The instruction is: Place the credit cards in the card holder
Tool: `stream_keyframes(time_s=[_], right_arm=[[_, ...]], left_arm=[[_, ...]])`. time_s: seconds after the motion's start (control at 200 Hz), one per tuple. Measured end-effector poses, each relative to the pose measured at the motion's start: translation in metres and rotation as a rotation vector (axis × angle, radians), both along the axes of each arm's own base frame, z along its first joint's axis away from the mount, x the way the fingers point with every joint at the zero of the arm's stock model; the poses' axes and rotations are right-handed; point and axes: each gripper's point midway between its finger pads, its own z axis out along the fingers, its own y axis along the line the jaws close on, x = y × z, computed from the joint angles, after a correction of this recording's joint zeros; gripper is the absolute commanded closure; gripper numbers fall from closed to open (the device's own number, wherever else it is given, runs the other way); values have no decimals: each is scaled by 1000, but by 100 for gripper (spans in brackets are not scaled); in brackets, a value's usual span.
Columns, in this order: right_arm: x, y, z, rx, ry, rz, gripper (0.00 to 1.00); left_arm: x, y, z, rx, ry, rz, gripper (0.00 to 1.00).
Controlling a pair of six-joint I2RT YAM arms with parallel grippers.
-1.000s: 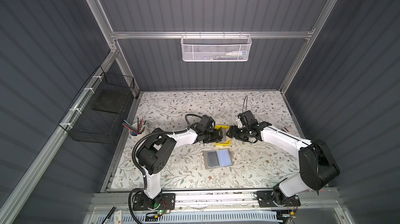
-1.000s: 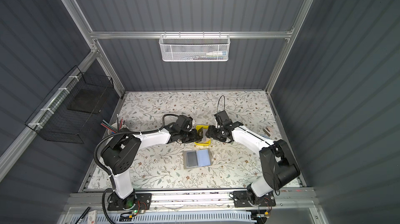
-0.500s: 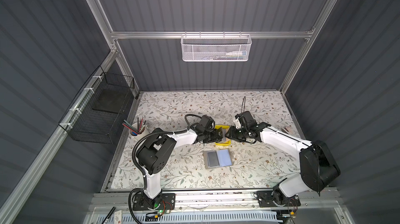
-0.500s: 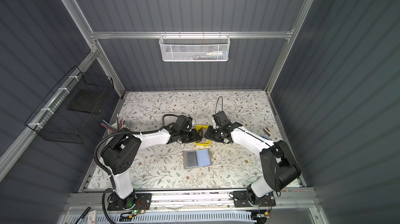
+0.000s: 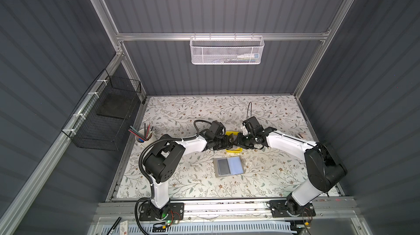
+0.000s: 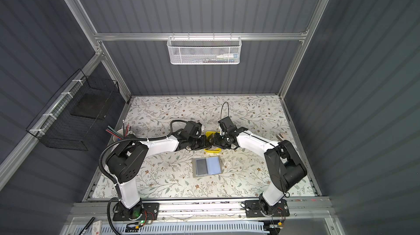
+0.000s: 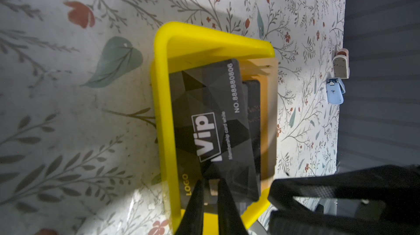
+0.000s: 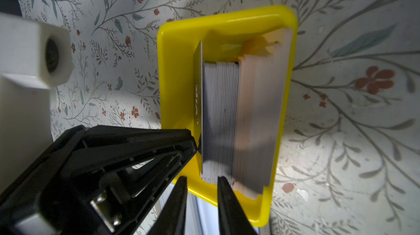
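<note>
Two arms reach in from opposite sides and meet over a yellow tray near the middle of the floral table. Left gripper: fingers drawn close together, at the face of one black VIP card near its short edge, not pinching it. White "VIP" box, "LOGO" and a number line readable on its face. In the right wrist view this card stands on edge, up against the rest of the pile, clear of the tray's inner wall. The rest of the credit cards sit in the tray as a thick stack seen edge-on: grey edges next to the black card, tan edges beyond, the tan ones fanned out unevenly towards the far wall. Right gripper: fingers stand a little apart at the end of the stack, with the black card's corner and some grey card edges between them. I cannot tell whether they press on the cards. Card holder lies open and flat on the table, apart from the tray, on the side nearer the arm bases. One half is dark, the other is a pale bluish sleeve. Neither gripper touches it. A cup of pencils stands at the table's left edge in both top views.
</note>
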Motion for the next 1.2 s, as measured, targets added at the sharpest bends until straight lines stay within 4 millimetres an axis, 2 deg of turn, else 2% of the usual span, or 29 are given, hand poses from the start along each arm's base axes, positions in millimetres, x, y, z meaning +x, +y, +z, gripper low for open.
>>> stream_keyframes(time_s=[0.72,1.201], right_arm=[[9,6,-9,-16,12,4,86],[11,7,-8,-21,4,-1,95]], left_arm=[[0,-1,0,-7,-4,-1,85],[-2,-2,0,-24,-3,10,85]])
